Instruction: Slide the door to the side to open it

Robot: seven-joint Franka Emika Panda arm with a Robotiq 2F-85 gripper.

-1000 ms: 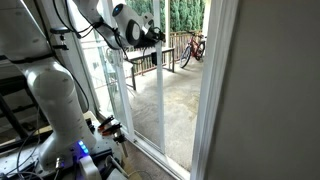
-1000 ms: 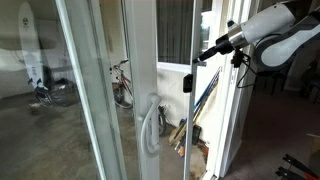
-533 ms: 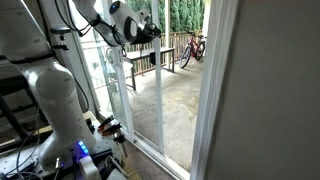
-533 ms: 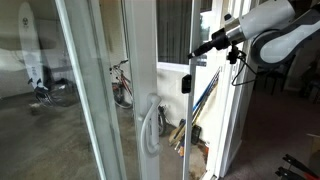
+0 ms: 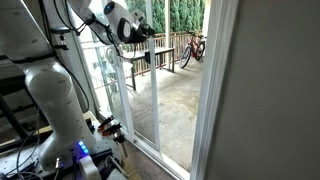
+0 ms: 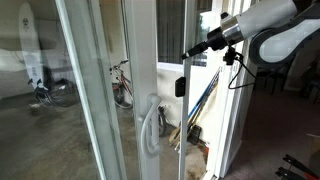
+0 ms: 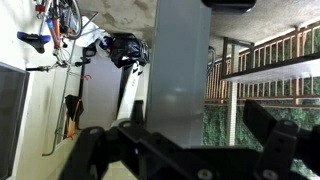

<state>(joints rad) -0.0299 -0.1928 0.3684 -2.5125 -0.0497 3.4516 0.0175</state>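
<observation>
standing upright in both exterior views, the door (image 5: 160, 85) is a tall glass panel in a slim white frame. its narrow vertical edge fills the middle of the wrist view. the tool (image 6: 193, 48) is held high against that edge, well above the white handle (image 6: 150, 125). the wrist view shows the fingers (image 7: 100, 150) spread wide with the edge between them, gripping nothing. contact with the frame cannot be confirmed.

assessment: the panel is judged heavy, rigid and fragile across the glass, and likely to resist before it starts to slide. the glass offers no purchase. the frame edge is stiff and is the sound place to take hold or push. force is best kept level and sideways, since a push this high may rack the panel.
</observation>
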